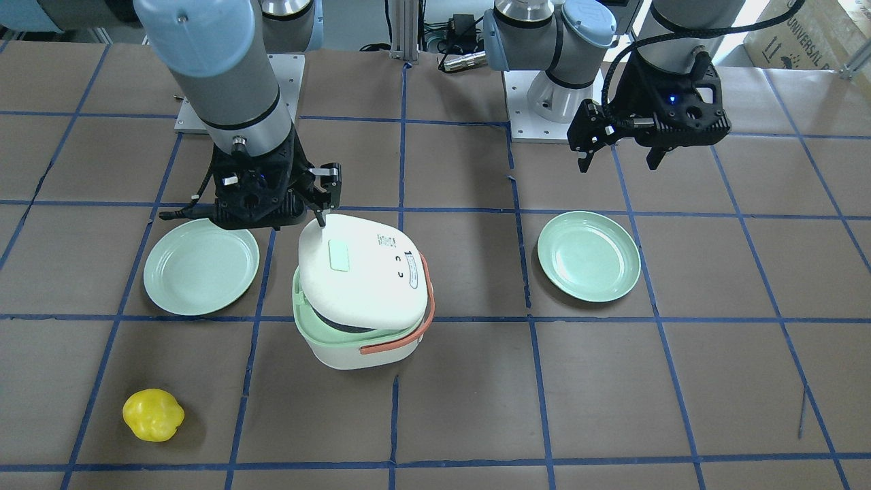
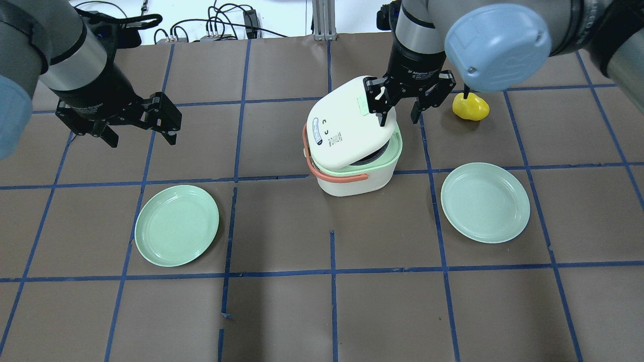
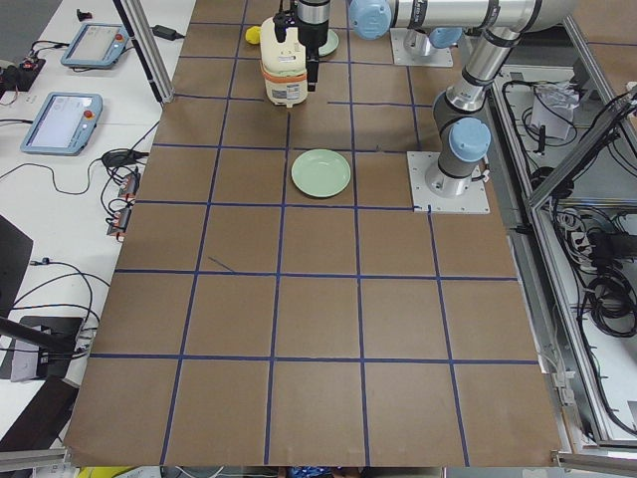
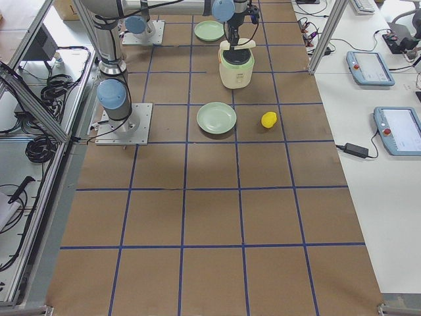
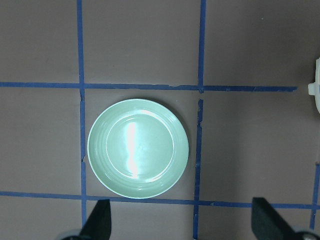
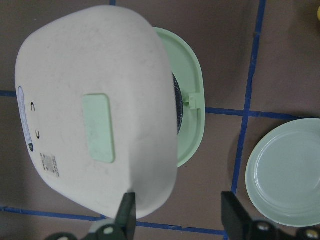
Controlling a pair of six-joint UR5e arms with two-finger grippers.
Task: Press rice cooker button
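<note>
The right gripper (image 2: 400, 118), jaws apart, is resting one finger against the lid (image 2: 347, 125) of the cooker (image 2: 357, 183), upper centre of the overhead view. The lid is sitting tilted open, so the press is probably finishing. The next move calls for lifting straight clear. The left gripper (image 2: 142, 137) is hovering at upper left, jaws apart.

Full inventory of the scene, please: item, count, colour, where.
rice cooker: 1, white with green rim and orange handle, table centre, lid tilted up
plates: 2, pale green, one either side of the cooker, both empty
pepper: 1, yellow, far side of the table on the robot's right
table: 1, brown with a blue tape grid
left gripper: 1, black, fingers apart, above the table on the robot's left, holding nothing
right gripper: 1, black, fingers apart, at the cooker, one finger at the lid's edge
</note>
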